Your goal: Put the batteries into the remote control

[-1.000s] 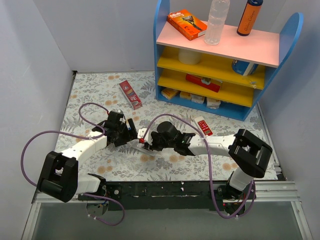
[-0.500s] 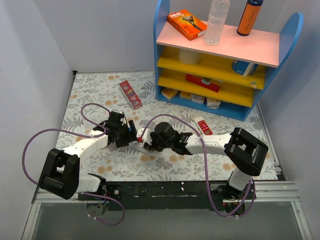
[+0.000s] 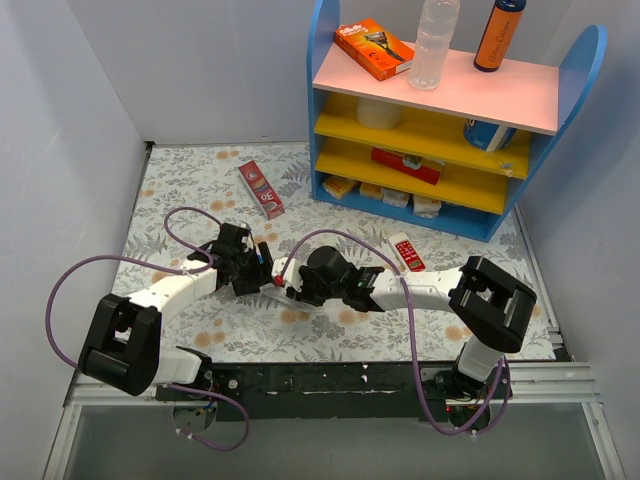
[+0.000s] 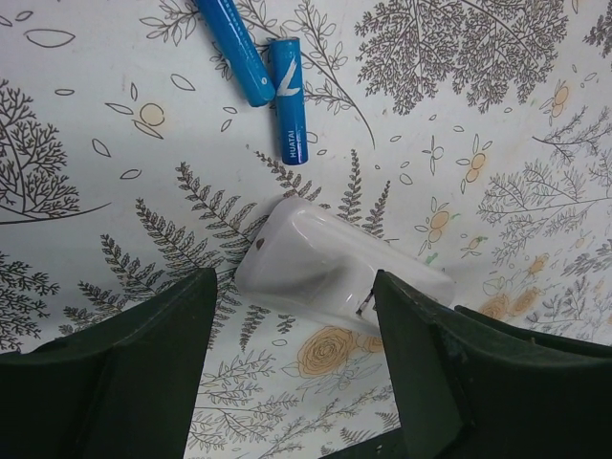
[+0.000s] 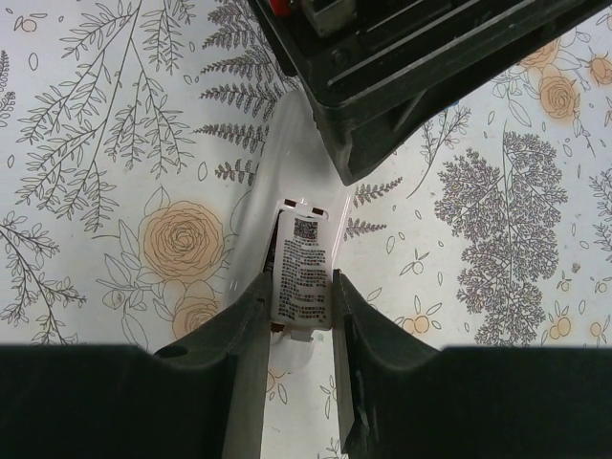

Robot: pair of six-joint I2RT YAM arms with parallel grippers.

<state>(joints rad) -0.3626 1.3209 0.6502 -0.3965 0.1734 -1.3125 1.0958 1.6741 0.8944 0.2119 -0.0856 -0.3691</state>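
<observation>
The right gripper (image 5: 298, 285) clamps the remote control (image 5: 304, 251) back-up, steadying it for the left gripper (image 4: 295, 287), jaws apart astride its end.

My top camera sits high behind me, looking down from afar; the remote control (image 3: 277, 288) is a half-hidden sliver there, I think. My left wrist camera hangs close over one end of the remote control (image 4: 320, 273), facing down. My right wrist camera looks closely along the remote control (image 5: 287, 182) from the other end. All three share it.

remote (image 4: 320, 273) — white, back up; two blue batteries (image 4: 289, 100) nearby
</observation>
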